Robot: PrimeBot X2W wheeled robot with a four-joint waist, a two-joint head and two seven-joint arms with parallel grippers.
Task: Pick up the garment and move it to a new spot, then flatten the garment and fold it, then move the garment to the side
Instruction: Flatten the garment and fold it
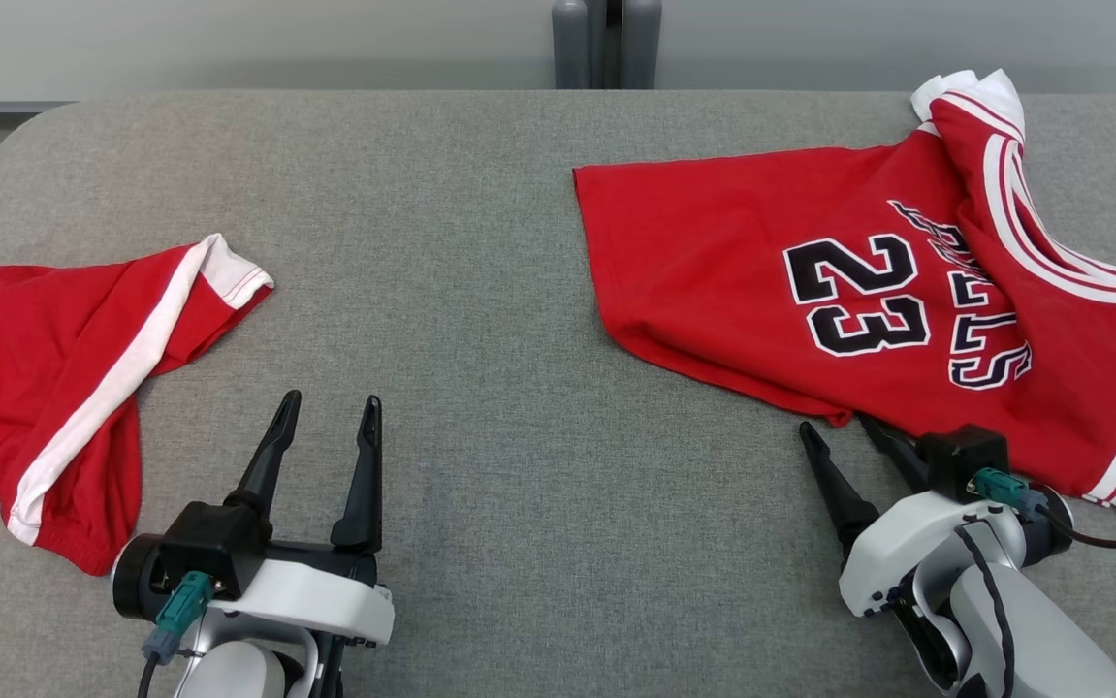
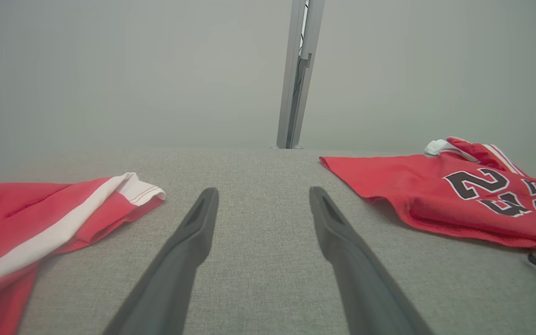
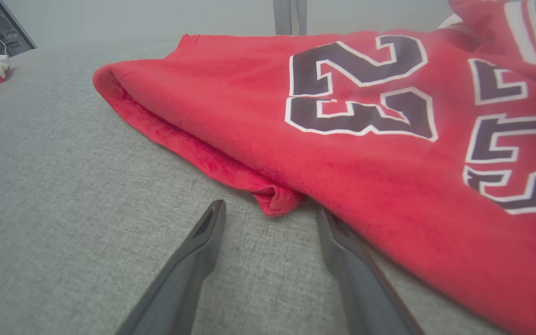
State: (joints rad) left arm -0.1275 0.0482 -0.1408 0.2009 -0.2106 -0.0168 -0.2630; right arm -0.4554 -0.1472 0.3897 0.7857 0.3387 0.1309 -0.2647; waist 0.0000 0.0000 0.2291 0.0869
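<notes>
Right tool (image 1: 837, 424) released, jaws spread, at jersey (image 1: 713, 252) hem corner; left tool (image 1: 332, 398) released, well apart.

Ends in two long matte-black fingers (image 1: 267, 456) on the left gripper (image 1: 332, 399), tapering to narrow tips and hollowed along the inner faces. Seats them on a blocky black mount (image 1: 213, 543) above a glossy white wrist shell (image 1: 325, 596). Carries a teal connector (image 1: 179, 603) with a thin dark cable (image 1: 145, 674) at the left. Repeats the same build on the right gripper (image 1: 835, 425), with a teal plug (image 1: 996, 485), a dark lead (image 1: 1110, 541) and a pale grey forearm (image 1: 1052, 640) crossed by a black seam.
</notes>
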